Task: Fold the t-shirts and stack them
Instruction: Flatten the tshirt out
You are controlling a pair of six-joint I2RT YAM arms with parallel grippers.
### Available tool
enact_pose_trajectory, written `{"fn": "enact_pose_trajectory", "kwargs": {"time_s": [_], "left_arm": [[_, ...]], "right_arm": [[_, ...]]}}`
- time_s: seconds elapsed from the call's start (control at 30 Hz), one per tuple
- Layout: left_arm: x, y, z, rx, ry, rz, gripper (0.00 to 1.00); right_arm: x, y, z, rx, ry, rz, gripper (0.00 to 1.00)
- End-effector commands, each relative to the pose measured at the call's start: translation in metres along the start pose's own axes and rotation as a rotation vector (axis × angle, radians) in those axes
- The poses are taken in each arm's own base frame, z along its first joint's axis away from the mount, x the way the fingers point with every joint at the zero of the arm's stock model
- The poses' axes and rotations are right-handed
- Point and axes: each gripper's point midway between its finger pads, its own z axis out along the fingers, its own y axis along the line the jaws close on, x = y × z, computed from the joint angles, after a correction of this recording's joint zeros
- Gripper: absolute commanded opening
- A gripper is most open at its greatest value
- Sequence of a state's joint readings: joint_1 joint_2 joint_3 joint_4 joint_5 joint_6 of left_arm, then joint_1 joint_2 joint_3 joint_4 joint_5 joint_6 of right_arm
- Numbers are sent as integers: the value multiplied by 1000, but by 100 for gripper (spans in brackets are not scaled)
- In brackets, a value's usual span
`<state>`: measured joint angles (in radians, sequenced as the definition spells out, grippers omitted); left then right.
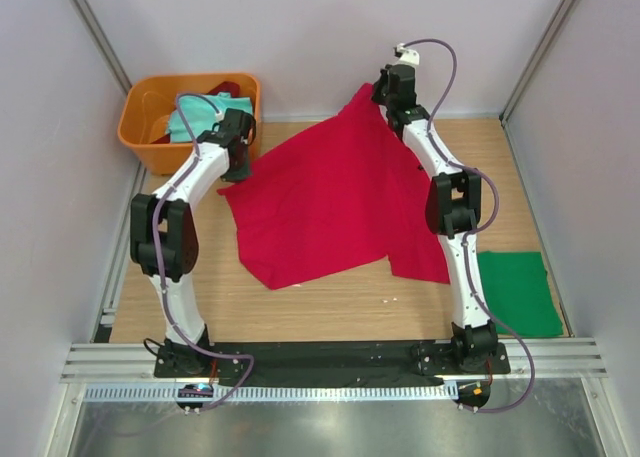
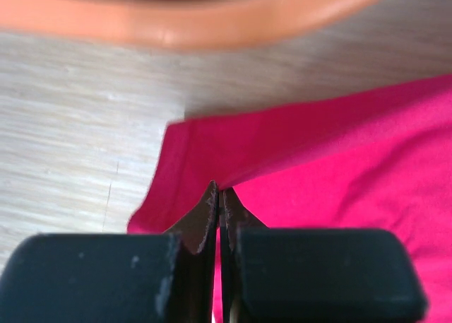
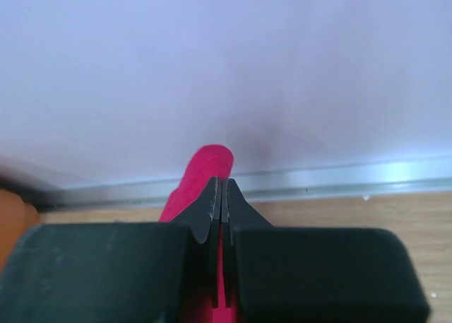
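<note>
Cloth of red t-shirt (image 1: 320, 202) sits clamped in left pincer (image 2: 219, 196) and right pincer (image 3: 221, 189) (hidden corners, probably).

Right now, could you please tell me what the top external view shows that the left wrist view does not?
Only the top external view shows the green t-shirt lying flat near the right edge of the table, the teal t-shirt inside the orange tub, and the right gripper holding up a far corner of the red t-shirt. Only the left wrist view shows the left gripper close up, its jaws shut on a fold of the red cloth. Both show the red t-shirt, the orange tub and the wooden table.
</note>
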<state>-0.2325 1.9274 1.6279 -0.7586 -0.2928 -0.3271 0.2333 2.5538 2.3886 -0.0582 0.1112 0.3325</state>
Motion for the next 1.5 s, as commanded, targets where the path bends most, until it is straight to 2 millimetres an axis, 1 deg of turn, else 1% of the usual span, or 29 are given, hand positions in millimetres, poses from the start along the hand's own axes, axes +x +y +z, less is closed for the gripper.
{"fn": "enact_pose_trajectory", "kwargs": {"time_s": [0.0,0.03,0.07,0.1,0.13,0.17,0.2,0.27,0.3,0.33,0.37,0.4,0.43,0.47,0.5,0.53,0.57,0.6,0.73,0.77,0.83,0.87,0.9,0.97,1.07,1.17,1.3,1.33,1.47], "left_arm": [[-25,6,4,-45,-72,16,0],[-28,8,8,-66,-81,16,0],[-37,11,8,-92,-103,15,8],[-34,15,20,-133,-80,26,22],[-38,20,21,-171,-82,27,55],[-47,30,16,-233,-97,25,68],[-49,33,15,-255,-95,30,71],[-57,40,3,-285,-116,14,75],[-59,41,-4,-283,-129,5,77],[-65,42,-23,-264,-166,-14,78],[-59,43,-27,-256,-162,-15,78],[-57,38,-33,-222,-167,-19,77],[-53,34,-43,-194,-176,-24,75],[-43,30,-52,-154,-168,-23,72],[-35,17,-56,-86,-158,-18,62],[-16,6,-60,-44,-133,8,59],[-8,-8,-59,2,-130,23,59],[33,-48,-51,149,-22,68,59],[91,-97,-36,299,161,15,58],[99,-102,-32,314,191,-12,57],[121,-101,-19,293,241,-50,52],[126,-108,-19,325,264,-83,52],[131,-107,-17,319,276,-94,52],[145,-104,-13,299,310,-129,52],[167,-98,-9,268,363,-159,51],[187,-91,-11,245,409,-203,50],[209,-81,-20,227,444,-255,50],[222,-74,-21,212,459,-259,50],[240,-59,-31,200,454,-282,51]], "right_arm": [[-81,14,-15,-18,-213,33,1],[-81,11,-13,-11,-220,33,1],[-80,9,-11,-12,-227,35,1],[-70,4,-2,-8,-228,39,16],[-66,-1,3,-8,-219,43,26],[-59,-5,8,-12,-198,42,36],[-58,-7,10,-12,-171,37,48],[-52,-18,3,55,-111,26,58],[-37,-27,2,89,-68,25,65],[-58,-25,-13,95,-79,27,66],[-59,-27,-21,115,-61,22,66],[-41,-35,-30,150,13,9,68],[-54,-34,-45,163,17,9,68],[-44,-45,-57,221,81,-1,68],[-30,-52,-67,255,134,6,69],[-39,-51,-83,266,149,12,69],[-26,-58,-97,297,214,7,69],[17,-76,-130,357,356,6,68],[53,-89,-180,394,467,6,57],[60,-92,-195,412,513,1,47],[81,-99,-215,429,594,-5,41],[102,-104,-229,437,657,-9,38],[101,-101,-237,422,663,-7,36],[122,-107,-252,424,711,-5,36],[134,-114,-266,439,731,-13,36],[149,-116,-275,438,754,1,36],[179,-129,-301,484,809,24,36],[184,-130,-305,488,816,31,36],[215,-136,-340,502,891,70,36]]}}
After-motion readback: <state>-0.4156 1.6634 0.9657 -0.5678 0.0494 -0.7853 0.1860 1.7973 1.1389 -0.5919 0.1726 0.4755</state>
